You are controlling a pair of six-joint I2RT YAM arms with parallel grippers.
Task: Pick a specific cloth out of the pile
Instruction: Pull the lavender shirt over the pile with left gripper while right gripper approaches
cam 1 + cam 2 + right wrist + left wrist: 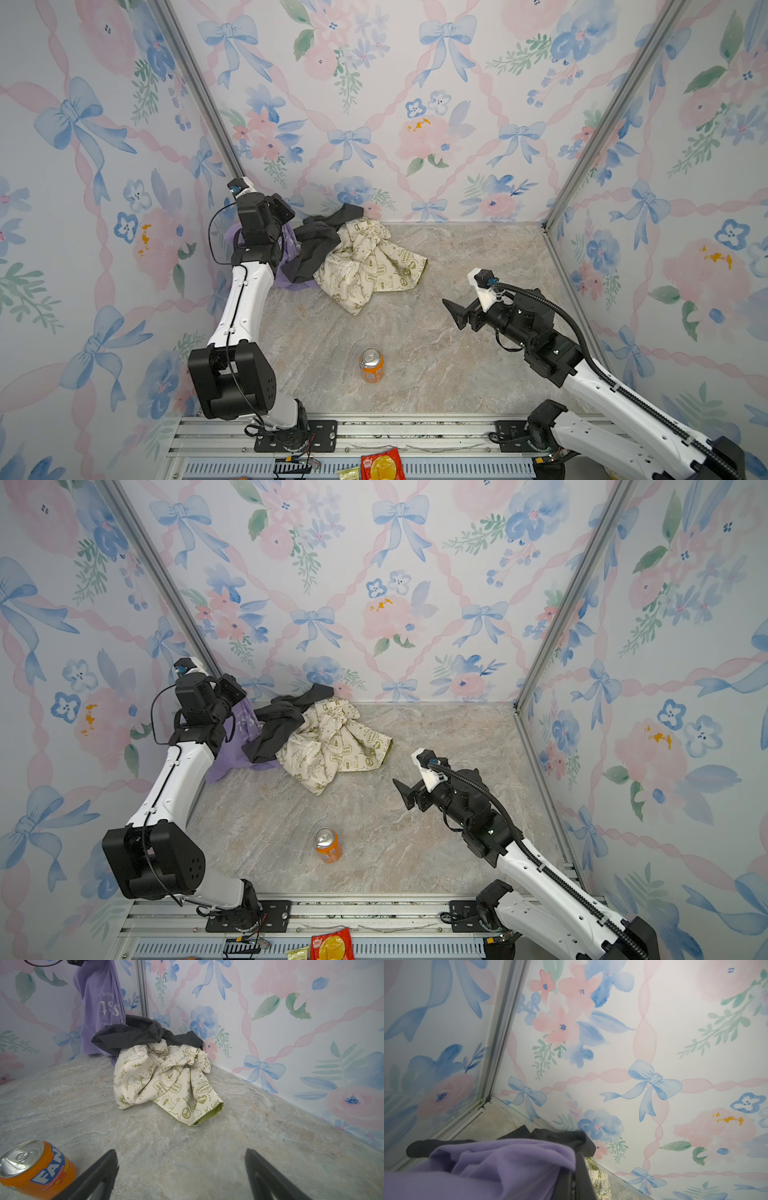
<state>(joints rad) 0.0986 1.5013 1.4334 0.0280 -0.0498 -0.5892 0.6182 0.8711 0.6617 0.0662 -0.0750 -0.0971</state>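
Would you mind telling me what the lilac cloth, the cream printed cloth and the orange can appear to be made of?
Lilac cloth: soft matte knit, probably cotton jersey; hangs in limp folds.
Cream printed cloth: matte woven fabric, likely cotton; crisp creases.
Orange can: metal, probably aluminium; shiny silver lid.

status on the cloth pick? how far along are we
Done: left gripper is shut on the lilac cloth and holds it up above the pile. In hand: its lower end sits behind the dark grey garment, down at the table. Left: pull it fully clear. Right gripper is open and empty.
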